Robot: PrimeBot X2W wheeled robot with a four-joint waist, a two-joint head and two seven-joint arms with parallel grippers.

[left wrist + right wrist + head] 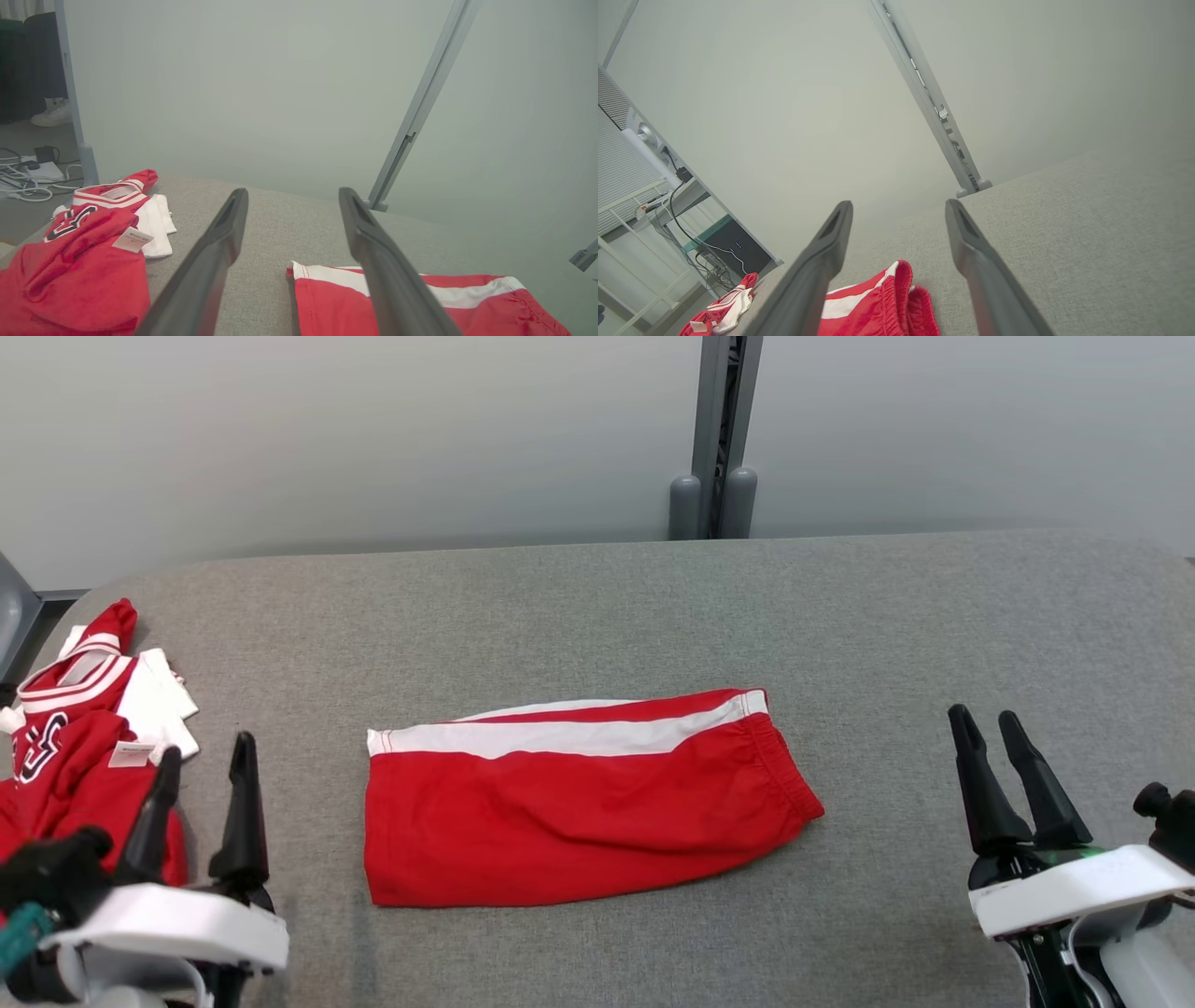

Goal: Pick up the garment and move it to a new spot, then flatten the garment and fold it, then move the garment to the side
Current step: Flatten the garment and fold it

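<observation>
Head view: one pair of red shorts [579, 803] with a white side stripe lies folded flat near the middle of the grey cloth-covered table [653, 607], waistband to the right. Left of the shorts, at the table's edge, is one heap of clothes: a red jersey [65, 756] with white trim and dark lettering on top of a white garment [159, 705]. Behind the shorts, past the far table edge, stands one grey post [719, 429] with two rounded feet. Two grippers flank the shorts, well apart from them: the left gripper [208, 749] between shorts and heap, the right gripper [984, 717] on the other side. Both have their jaws spread and hold nothing.

Left wrist view: the left gripper [293, 191] has its two dark fingers parted over bare table. The shorts [331, 308] lie below the right-hand finger, leg hem towards the jersey [79, 270], which carries one white paper tag [133, 239]. Left of the heap, on the floor, are cables [23, 186] and one white shoe [51, 115].

Right wrist view: the right gripper [899, 203] is likewise spread and empty. The elastic waistband of the shorts [878, 303] shows between its fingers, and the jersey heap [724, 308] is beyond the shorts.
</observation>
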